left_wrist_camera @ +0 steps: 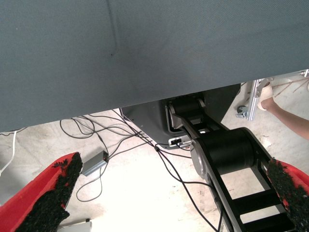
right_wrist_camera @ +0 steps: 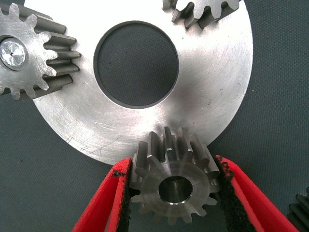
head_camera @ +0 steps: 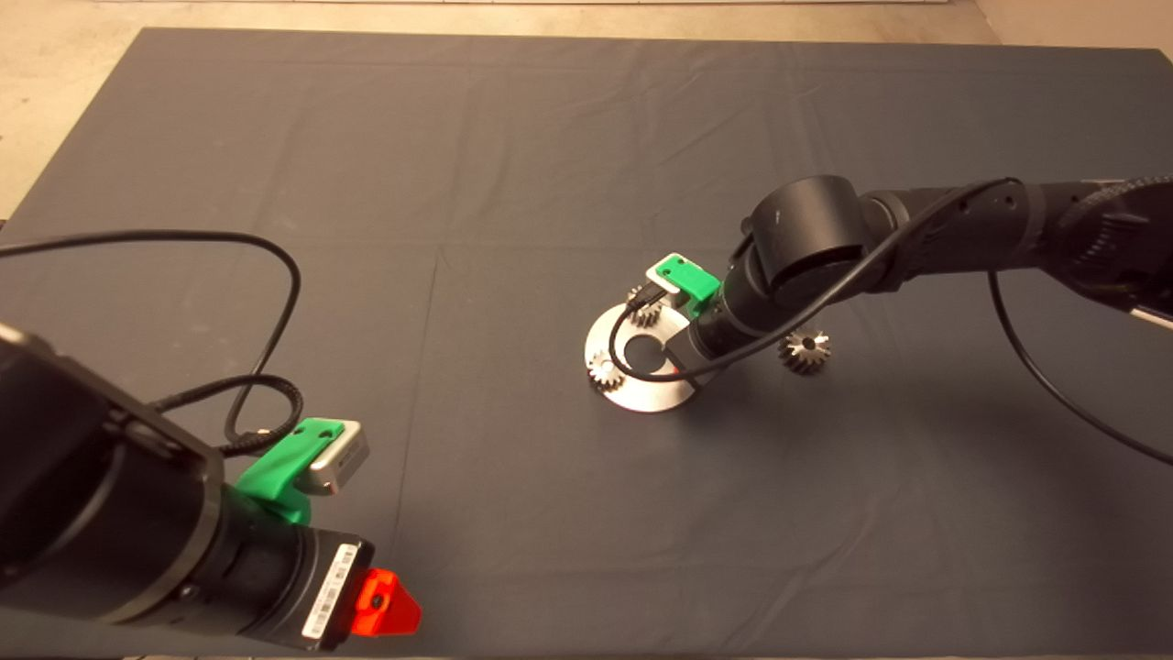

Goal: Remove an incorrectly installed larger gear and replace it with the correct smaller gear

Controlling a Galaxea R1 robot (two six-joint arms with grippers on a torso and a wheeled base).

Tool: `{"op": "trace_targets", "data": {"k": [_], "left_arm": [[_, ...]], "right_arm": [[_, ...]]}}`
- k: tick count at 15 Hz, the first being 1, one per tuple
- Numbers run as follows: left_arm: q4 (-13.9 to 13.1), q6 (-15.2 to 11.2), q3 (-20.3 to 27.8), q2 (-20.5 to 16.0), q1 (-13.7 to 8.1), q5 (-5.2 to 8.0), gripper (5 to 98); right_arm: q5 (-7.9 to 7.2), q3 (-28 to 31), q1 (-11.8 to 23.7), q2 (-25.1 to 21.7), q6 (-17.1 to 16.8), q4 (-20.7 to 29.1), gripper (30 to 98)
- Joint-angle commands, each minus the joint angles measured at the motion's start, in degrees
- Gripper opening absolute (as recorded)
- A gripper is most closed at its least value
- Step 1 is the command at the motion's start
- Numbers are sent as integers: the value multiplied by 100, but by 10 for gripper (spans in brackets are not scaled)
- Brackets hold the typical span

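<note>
Because the right tool (right_wrist_camera: 171, 164) is clamped on the smaller gear (right_wrist_camera: 175, 186) by its tooth tips, right at the metal plate's (right_wrist_camera: 207, 92) rim, the gear could tilt or slip and seat crooked. Beyond it, two silver gears (right_wrist_camera: 34, 53) (right_wrist_camera: 205, 12) across the plate leave little room, so teeth may clash. The larger gear (head_camera: 805, 351) lies on the tabletop (head_camera: 513, 137) just beside the tool, while the left tool (left_wrist_camera: 174, 166) waits far off, fingers apart.

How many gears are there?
4. On the round plate sit a first gear and a second gear. The right gripper holds a third gear at the plate's edge. A fourth gear lies on the mat. None seem hidden.
</note>
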Motion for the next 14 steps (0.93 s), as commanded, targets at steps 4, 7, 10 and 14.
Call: {"op": "trace_targets", "data": {"k": [4,7,10,14], "left_arm": [[-65,-8,102,-6,-21,6,982],[-65,-8,102,-6,-21,6,983],[-65,-8,102,-6,-21,6,983],[-65,-8,102,-15,-21,6,983]], "right_arm": [[-426,74,88,41,52,-97,440],[-434,91,96,23,52,-80,455],[-626,711,854,-47,87,274,485],[-619,2166,2259,-921,393,2054,538]]}}
